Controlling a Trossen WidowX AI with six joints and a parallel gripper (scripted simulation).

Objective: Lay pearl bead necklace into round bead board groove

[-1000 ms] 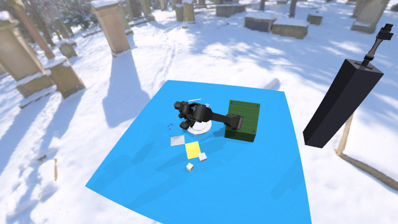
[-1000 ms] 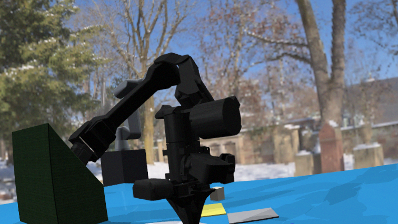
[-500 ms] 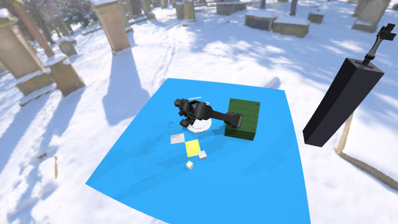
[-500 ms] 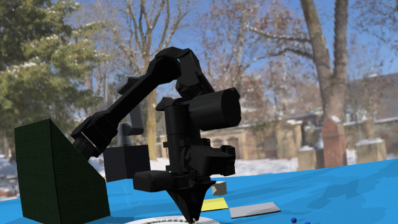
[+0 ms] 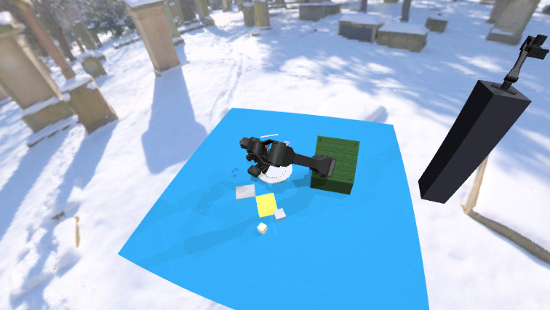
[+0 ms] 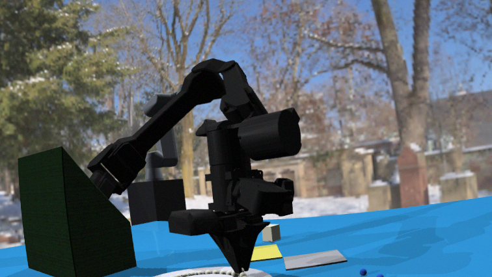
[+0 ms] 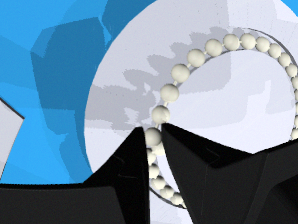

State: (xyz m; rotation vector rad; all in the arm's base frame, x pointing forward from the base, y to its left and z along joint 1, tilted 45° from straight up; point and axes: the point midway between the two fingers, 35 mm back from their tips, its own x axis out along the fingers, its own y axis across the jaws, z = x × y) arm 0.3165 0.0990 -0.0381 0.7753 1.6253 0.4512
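The pearl bead necklace (image 7: 213,47) (image 5: 273,177) lies as a loop over the white round bead board (image 7: 111,75) (image 5: 275,180). My gripper (image 7: 152,133) (image 6: 241,271) is shut on the necklace, with one bead between the fingertips at the loop's left side in the wrist view. The beads near the fingers look larger and cast offset shadows, so this part is raised above the board. In the wrist view, thin arcs of the groove show beside the beads at the upper right and bottom. The fingers hide part of the loop.
A grey plate (image 5: 244,191) (image 6: 315,260), a yellow square (image 5: 266,204) (image 6: 267,252), a white block (image 5: 279,214) and a cream cube (image 5: 262,228) (image 6: 270,233) lie nearby. Small blue balls (image 6: 362,272) and a white stick (image 5: 268,135) lie beyond the board. My arm stands on a green block (image 5: 342,153).
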